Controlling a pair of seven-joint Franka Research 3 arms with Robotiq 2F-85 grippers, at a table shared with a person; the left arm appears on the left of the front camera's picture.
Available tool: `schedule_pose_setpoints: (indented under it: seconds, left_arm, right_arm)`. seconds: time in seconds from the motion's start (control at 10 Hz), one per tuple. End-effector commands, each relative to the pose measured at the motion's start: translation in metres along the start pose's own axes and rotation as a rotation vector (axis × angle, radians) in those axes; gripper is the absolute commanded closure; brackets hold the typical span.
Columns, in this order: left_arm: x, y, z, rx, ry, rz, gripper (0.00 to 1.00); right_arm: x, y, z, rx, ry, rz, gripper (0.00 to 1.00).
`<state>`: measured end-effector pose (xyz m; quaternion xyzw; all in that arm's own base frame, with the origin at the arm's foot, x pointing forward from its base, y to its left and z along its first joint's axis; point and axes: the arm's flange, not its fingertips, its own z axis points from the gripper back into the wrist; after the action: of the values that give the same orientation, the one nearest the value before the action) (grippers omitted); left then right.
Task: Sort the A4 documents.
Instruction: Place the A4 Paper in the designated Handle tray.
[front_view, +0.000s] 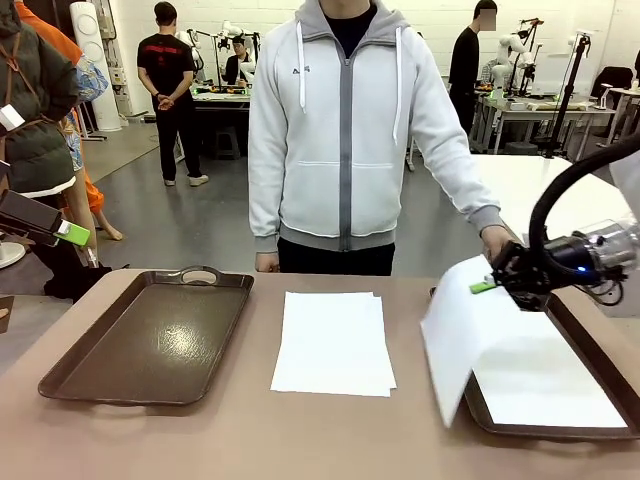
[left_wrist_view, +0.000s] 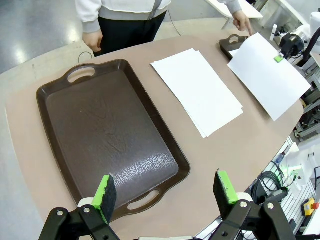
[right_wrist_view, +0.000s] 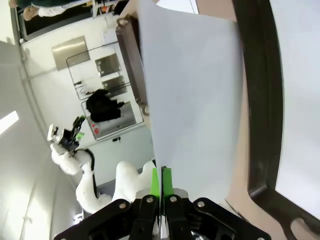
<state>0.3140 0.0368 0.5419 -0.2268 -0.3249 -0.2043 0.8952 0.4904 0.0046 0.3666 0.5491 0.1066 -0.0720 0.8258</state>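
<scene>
One white sheet (front_view: 455, 340) hangs tilted over the left rim of the right tray (front_view: 560, 432), by the right edge of the table (front_view: 250, 440), its top pinched in the clenched fingers of the right gripper (front_view: 497, 282); a stack (front_view: 332, 342) lies mid-table. I'd say it should clear that rim and settle flat before release. The right arm (front_view: 607, 253) reaches in from the right; the left gripper (left_wrist_view: 165, 186) hovers, fingers spread and empty, over the left tray (left_wrist_view: 55, 100).

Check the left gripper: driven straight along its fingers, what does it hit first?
Most likely the brown tray: the open left gripper looks down on its near handle end. Depth is unclear, so it might land on bare table just beside that rim. The paper stack lies well off that line.
</scene>
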Motion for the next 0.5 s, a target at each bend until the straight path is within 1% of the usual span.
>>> schedule_pose_setpoints:
  seconds: [0.0,0.1,0.2,0.3,0.4]
  left_arm:
    - [0.000,0.001,0.000,-0.020,-0.005,-0.007,0.00]
    - [0.000,0.001,0.000,-0.020,-0.005,-0.007,0.00]
    - [0.000,0.001,0.000,-0.020,-0.005,-0.007,0.00]
    - [0.000,0.001,0.000,-0.020,-0.005,-0.007,0.00]
    - [0.000,0.001,0.000,-0.020,-0.005,-0.007,0.00]
  right_arm:
    - [0.010,-0.014,0.017,0.035,0.063,0.090,0.99]
    - [0.016,-0.028,0.024,0.027,0.077,0.150,0.99]
    - [0.020,-0.040,0.031,0.105,0.046,0.259,0.99]
    - [0.028,-0.052,0.039,0.072,0.029,0.274,0.99]
    - [0.032,-0.061,0.043,0.043,0.049,0.308,0.99]
